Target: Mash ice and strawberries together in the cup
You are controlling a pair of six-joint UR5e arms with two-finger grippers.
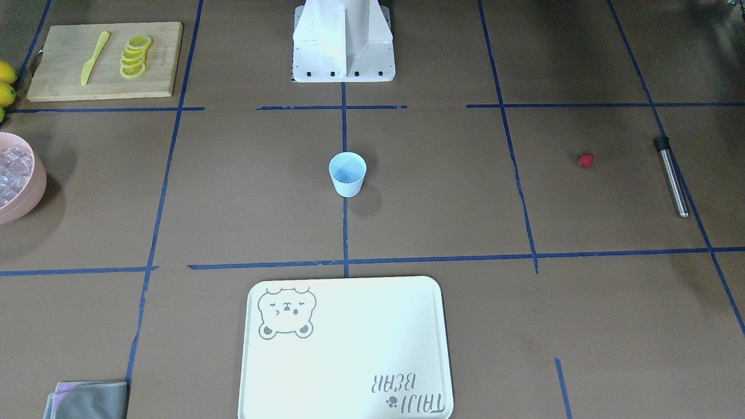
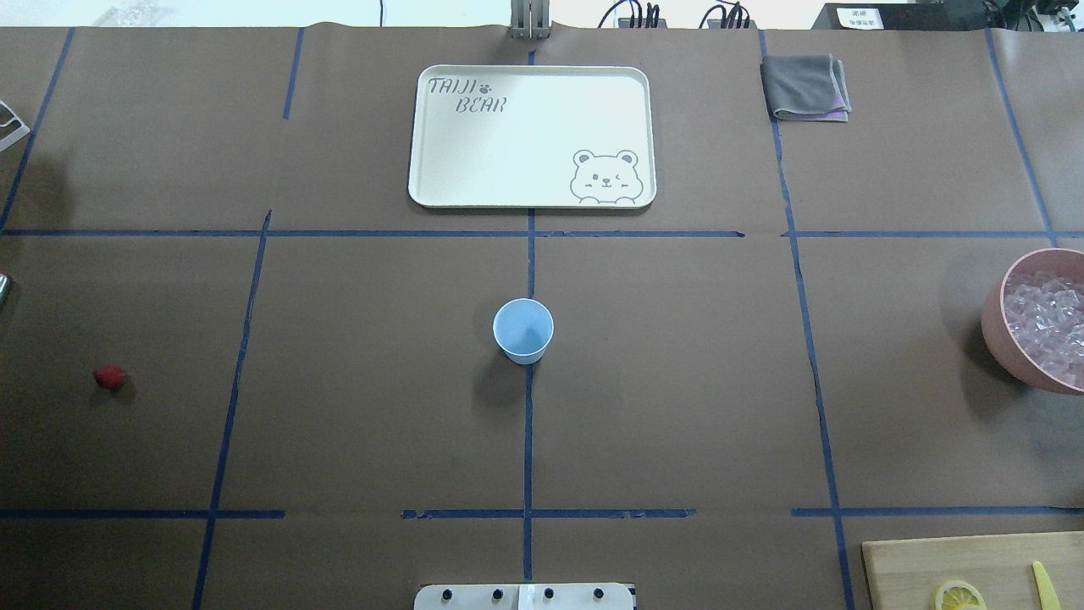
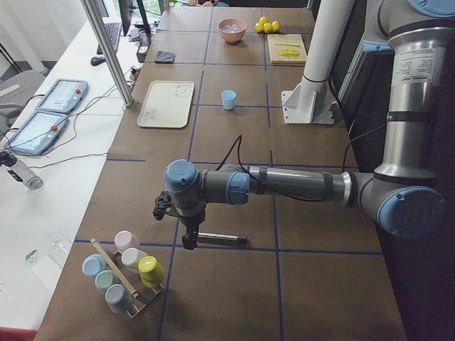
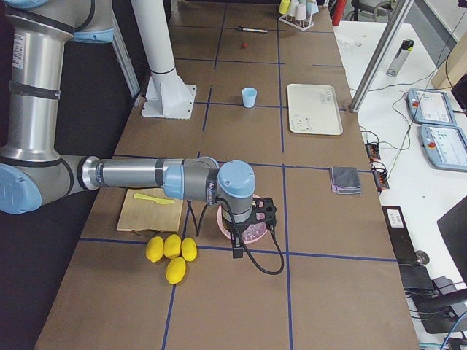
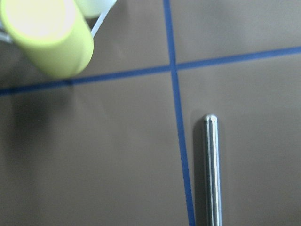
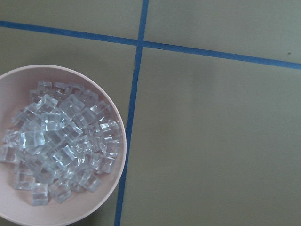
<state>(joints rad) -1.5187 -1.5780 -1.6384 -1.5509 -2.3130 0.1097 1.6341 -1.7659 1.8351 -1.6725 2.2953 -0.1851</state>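
Taking the overhead view as a dial, the cup stands upright at the centre of the table, on a blue tape line, and its interior appears empty. The strawberry lies alone on the brown surface at 9 o'clock, well apart from the cup. The ice fills the pink bowl at 3 o'clock, at the view's edge. A pale tray with a bear print lies at 12 o'clock, and a folded grey cloth lies at 1 o'clock. A wooden cutting board carries lemon slices and a yellow knife, at 4 o'clock. A metal rod lies flat beyond the strawberry. The left gripper hangs pointing down over one end of that rod, near a rack of coloured cups. The right gripper hangs over the pink bowl, beside whole lemons. Each gripper shows only in a side view, so the spread of its fingers cannot be determined.
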